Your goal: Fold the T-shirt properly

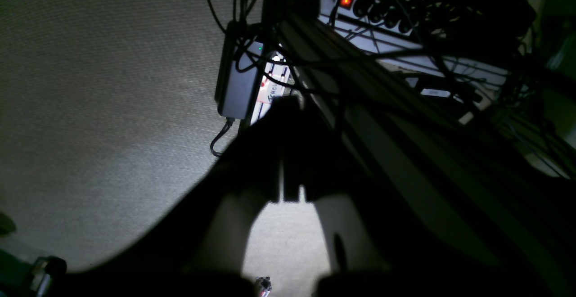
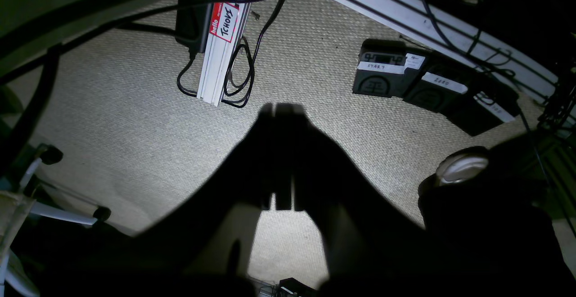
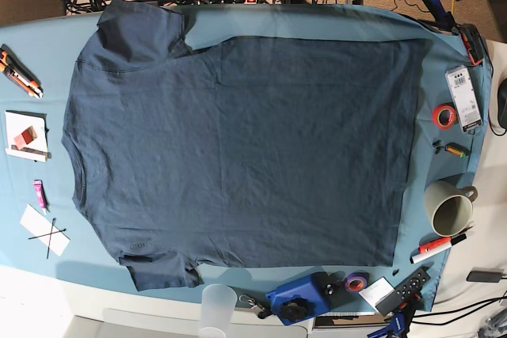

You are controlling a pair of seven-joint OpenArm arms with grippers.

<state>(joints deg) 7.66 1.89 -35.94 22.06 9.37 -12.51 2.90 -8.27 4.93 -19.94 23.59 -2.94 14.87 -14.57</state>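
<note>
Clearly not begun: T-shirt [image 3: 238, 148] spread flat and unfolded across teal cloth [image 3: 47, 53], neck toward one short edge, sleeves out. Left gripper [image 1: 290, 189] and right gripper [image 2: 283, 189] both pressed together, empty, hanging over carpet [image 2: 135, 121], well away from the shirt. Next move probably: raise both, part jaws, reach for a sleeve-side edge.

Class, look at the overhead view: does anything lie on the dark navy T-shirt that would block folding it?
Nothing visible lies on the dark navy short-sleeved T-shirt. It is spread flat on the teal table cloth; the cream mug and red tape roll sit beside it.
</note>
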